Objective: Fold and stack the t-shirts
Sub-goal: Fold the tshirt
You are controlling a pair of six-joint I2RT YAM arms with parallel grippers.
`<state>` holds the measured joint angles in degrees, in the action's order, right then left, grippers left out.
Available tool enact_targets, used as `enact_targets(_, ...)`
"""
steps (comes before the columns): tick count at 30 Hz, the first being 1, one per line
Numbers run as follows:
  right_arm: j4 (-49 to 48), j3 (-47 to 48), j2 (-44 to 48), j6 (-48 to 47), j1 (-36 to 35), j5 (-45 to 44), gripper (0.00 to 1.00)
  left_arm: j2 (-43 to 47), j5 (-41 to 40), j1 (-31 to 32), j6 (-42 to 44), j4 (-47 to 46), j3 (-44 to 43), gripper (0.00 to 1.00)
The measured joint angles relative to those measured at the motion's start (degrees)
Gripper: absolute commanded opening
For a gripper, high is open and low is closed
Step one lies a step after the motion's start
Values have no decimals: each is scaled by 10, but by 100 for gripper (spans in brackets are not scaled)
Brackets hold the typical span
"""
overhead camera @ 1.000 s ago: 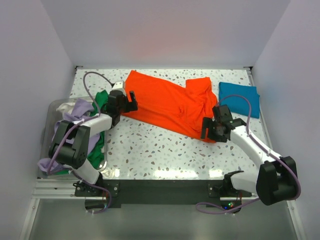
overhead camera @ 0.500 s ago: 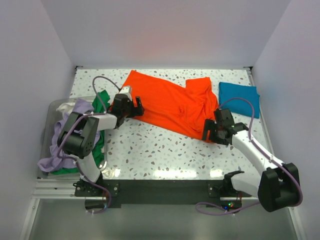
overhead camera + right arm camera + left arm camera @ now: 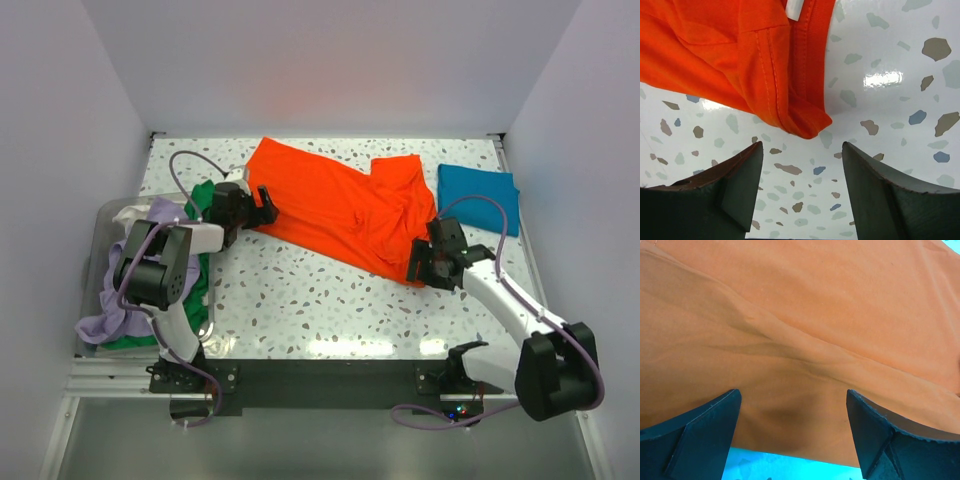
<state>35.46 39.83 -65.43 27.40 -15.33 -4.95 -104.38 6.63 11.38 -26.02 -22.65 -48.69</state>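
Speckled, glossy tabletop carries everything. Nearest the arm bases, the right gripper sits low at the orange t-shirt's near right corner. Its fingers are spread with nothing between them, and the stitched corner lies just ahead. At the shirt's left edge the left gripper is also spread wide, poised over flat cloth without pinching any. Left of the shirt, a bin holds green, lavender and whitish tees. A folded teal one lies to its far right.

The orange shirt lies rumpled and skewed across the middle. It looks light and limp — likely to sag, crease and slide on the shiny surface. The doubled seam at the corner is probably the firmest place to pinch. A hold at both ends should keep it from bunching.

Half a second ago the left gripper sat a little higher over the shirt. The right gripper has barely shifted, and the shirt lies unchanged.
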Motion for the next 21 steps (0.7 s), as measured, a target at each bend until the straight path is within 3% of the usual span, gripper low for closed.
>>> enact_targets(14,-25,0,-102,0,0,-6,43,-5,9,-5,1,5,-9,92)
enact_targets(17,-29,1,-116,-4,0,-17,28,-7,9,-5,1,5,-12,92)
enact_targets(18,-30,2,-120,-5,0,-19,17,-7,10,-6,1,6,-12,92)
enact_targets(21,-30,6,-134,-7,0,-22,4,-7,11,-8,1,7,-12,92)
